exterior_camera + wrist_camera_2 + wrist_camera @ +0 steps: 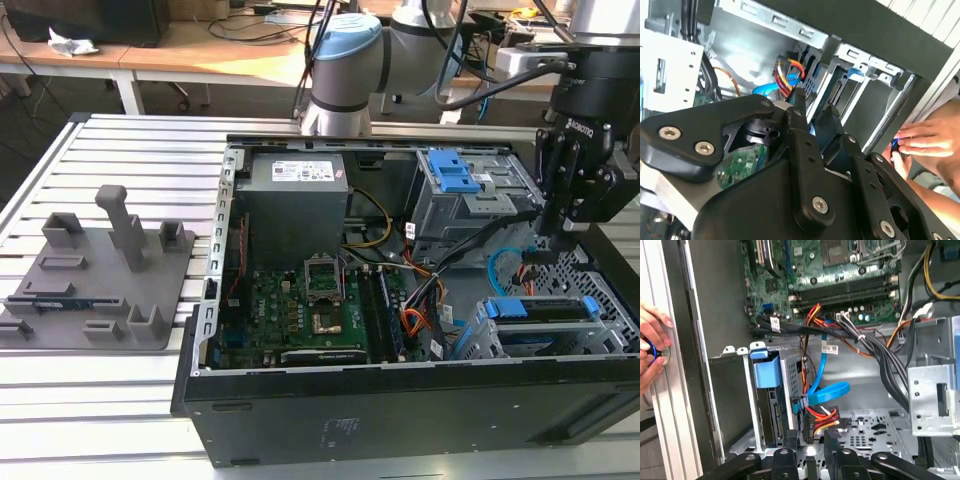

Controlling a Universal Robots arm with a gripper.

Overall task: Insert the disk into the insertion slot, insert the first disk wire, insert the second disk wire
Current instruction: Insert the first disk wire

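Observation:
The disk (540, 322), in its blue carrier (765, 374), sits inside the insertion slot (478, 338), a grey metal cage (751, 400) at the case's front corner. The second disk wire (826, 390), light blue, loops down to a plug at the disk's back edge. Beside that plug stands the black plug of the first disk wire (809, 426), with its red, orange and yellow strands (787, 75). My gripper (558, 225) hangs right above this spot. Its fingers (799, 107) stand apart on either side of the black plug, and the gripper (810, 446) is part shut.
The open computer case (400, 410) lies on a slatted metal table. A larger grey bay (455, 180) with a blue latch stands beside the cage. Black cable bundles (880, 360) cross the case floor. A person's hand (650, 347) rests on the table outside the case wall.

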